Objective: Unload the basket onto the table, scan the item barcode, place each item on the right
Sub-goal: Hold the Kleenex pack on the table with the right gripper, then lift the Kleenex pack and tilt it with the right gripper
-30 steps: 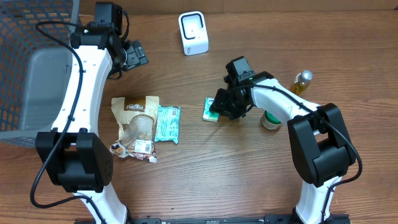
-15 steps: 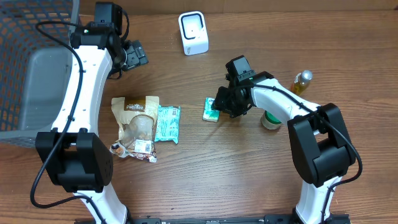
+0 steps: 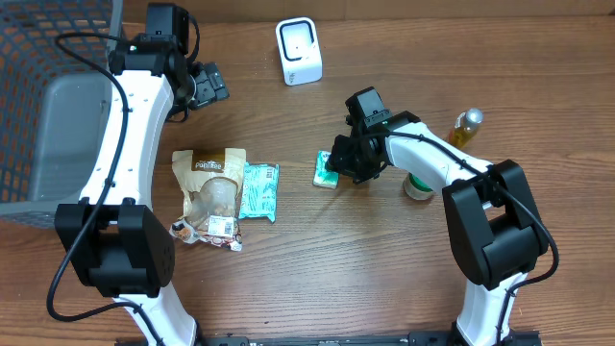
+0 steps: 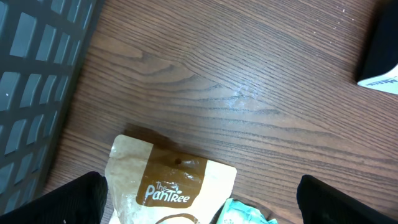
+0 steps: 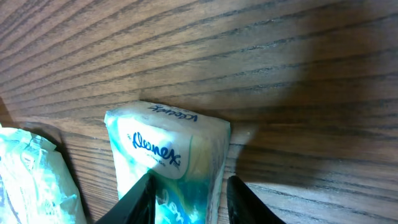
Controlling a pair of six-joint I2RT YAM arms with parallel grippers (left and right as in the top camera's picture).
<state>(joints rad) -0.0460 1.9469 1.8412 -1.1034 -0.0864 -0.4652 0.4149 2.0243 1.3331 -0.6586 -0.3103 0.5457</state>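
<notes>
A white barcode scanner stands at the back of the table; its dark edge shows in the left wrist view. A green and white Kleenex tissue pack lies flat on the wood. My right gripper straddles the pack's near end, one finger pressed into its left side and the other at its right edge. My left gripper hangs wide open above the table, holding nothing.
A brown Pantree pouch and a teal packet lie left of the tissue pack. A grey mesh basket fills the far left. A small bottle and a green-lidded tub sit by the right arm.
The right gripper's fingers have drawn in a little on the tissue pack. The left arm has not moved.
</notes>
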